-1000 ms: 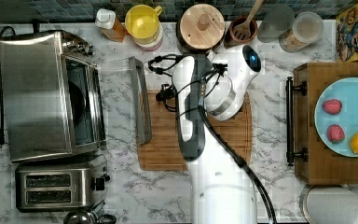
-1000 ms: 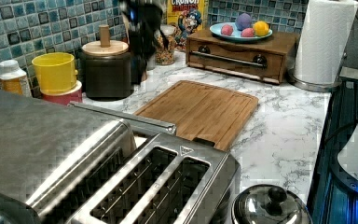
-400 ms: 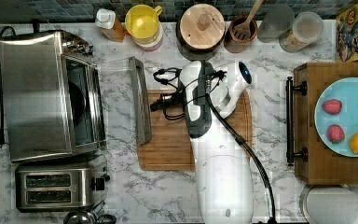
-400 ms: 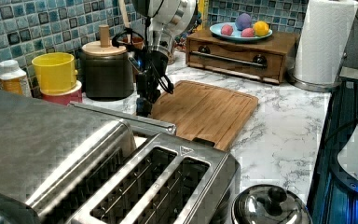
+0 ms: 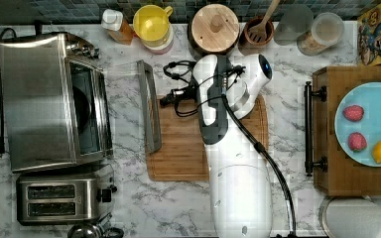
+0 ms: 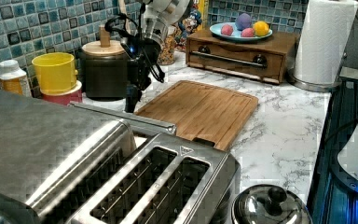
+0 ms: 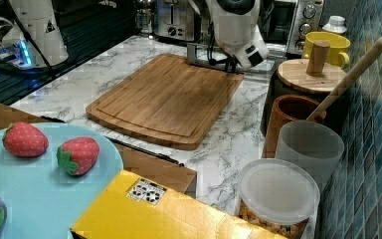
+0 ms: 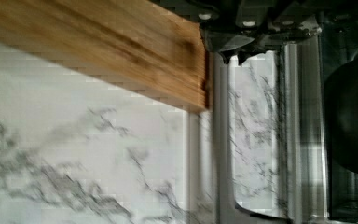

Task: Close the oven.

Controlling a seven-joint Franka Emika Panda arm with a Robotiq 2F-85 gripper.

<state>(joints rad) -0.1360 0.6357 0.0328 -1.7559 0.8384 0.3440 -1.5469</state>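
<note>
one boxy brushed stainless-steel oven [image 5: 39, 99] sits at the top view's left of the bamboo cutting board [image 5: 188, 148], its glass door [image 5: 124, 99] dropped flat, long bar handle [image 5: 149, 106] just beside the board's edge. the black end effector [image 6: 133, 95] hangs over that handle; whether its fingers are spread, i cannot tell. bare marble desk [image 5: 287, 114] lies beyond the board.

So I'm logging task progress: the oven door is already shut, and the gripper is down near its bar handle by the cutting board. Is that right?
Not quite. The top view shows the oven door still folded down open; it is not shut. The rest holds: the gripper is down near the bar handle, beside the cutting board.
</note>
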